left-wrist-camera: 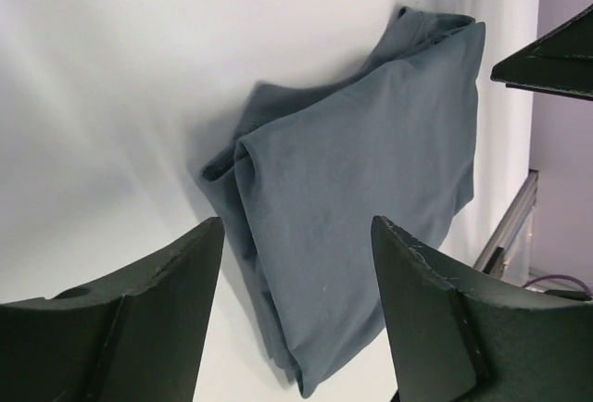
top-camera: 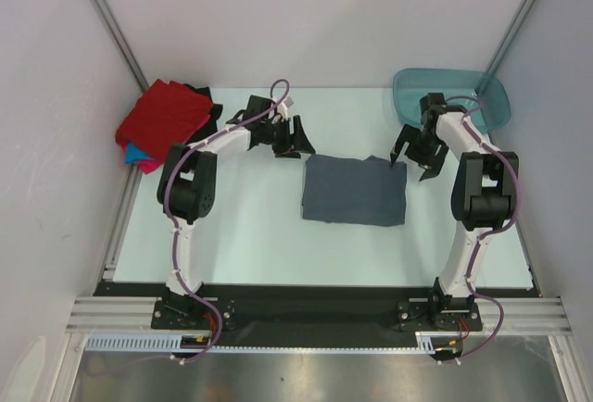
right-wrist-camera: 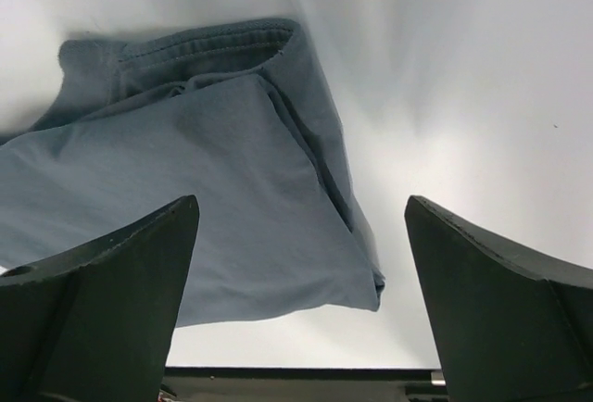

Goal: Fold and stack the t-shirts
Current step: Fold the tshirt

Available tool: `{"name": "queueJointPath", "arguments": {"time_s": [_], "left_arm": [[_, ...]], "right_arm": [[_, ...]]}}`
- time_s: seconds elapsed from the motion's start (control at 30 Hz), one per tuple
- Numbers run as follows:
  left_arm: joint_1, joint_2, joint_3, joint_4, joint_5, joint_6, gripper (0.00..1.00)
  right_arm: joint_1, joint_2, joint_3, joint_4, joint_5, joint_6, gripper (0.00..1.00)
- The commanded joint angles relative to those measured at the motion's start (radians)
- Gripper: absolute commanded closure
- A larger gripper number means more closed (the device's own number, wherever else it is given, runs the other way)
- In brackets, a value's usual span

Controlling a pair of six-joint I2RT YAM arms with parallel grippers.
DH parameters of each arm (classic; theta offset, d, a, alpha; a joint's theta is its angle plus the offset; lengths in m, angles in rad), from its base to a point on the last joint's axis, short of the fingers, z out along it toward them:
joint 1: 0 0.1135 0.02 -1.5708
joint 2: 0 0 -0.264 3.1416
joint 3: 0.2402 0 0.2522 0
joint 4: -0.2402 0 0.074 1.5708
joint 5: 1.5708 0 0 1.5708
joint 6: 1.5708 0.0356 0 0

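Between the two arms, in the top external view, the slate grey-blue t-shirt [top-camera: 354, 189] lies folded into a flat rectangle on the pale table [top-camera: 250, 235]. The left gripper [top-camera: 289, 147] sits just beside the shirt's far left corner, its fingers spread with nothing between them. The right gripper [top-camera: 414, 163] sits just beside the far right corner, also spread and holding nothing. Whether either fingertip touches the cloth cannot be told from above. Well apart from both, in the far left corner of the table, a red t-shirt [top-camera: 165, 113] tops a pile with bits of black [top-camera: 198, 94] and bright blue cloth [top-camera: 136, 152] showing at its edges. A teal tub [top-camera: 451, 94] stands in the far right corner, behind the right arm.

From the left wrist, the two dark fingers [left-wrist-camera: 130, 319] stand wide apart at the bottom of the view. The grey-blue shirt [left-wrist-camera: 371, 189] shows in the gap between them and runs away toward the upper right, its layered folded edge facing the left finger. Neither finger closes on it.

From the right wrist, the fingers [right-wrist-camera: 491, 291] are likewise wide apart. The shirt [right-wrist-camera: 213, 189] lies ahead of the left-hand finger, reaching partway across the gap, with a hemmed corner at the upper left. Bare table lies ahead of the other finger.
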Motion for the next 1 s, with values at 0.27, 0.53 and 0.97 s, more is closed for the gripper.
{"name": "queueJointPath", "arguments": {"time_s": [0.27, 0.53, 0.97], "left_arm": [[-0.008, -0.117, -0.05, 0.016, 0.007, -0.052, 0.25], [-0.007, -0.149, -0.148, 0.097, 0.037, -0.103, 0.24], [-0.011, -0.213, -0.084, -0.047, -0.076, -0.048, 0.12]], "right_arm": [[-0.007, -0.061, 0.049, -0.014, -0.141, -0.029, 0.0], [-0.048, -0.032, -0.035, 0.054, -0.155, -0.061, 0.0], [-0.04, -0.031, 0.114, -0.095, -0.009, -0.114, 0.0]]}}
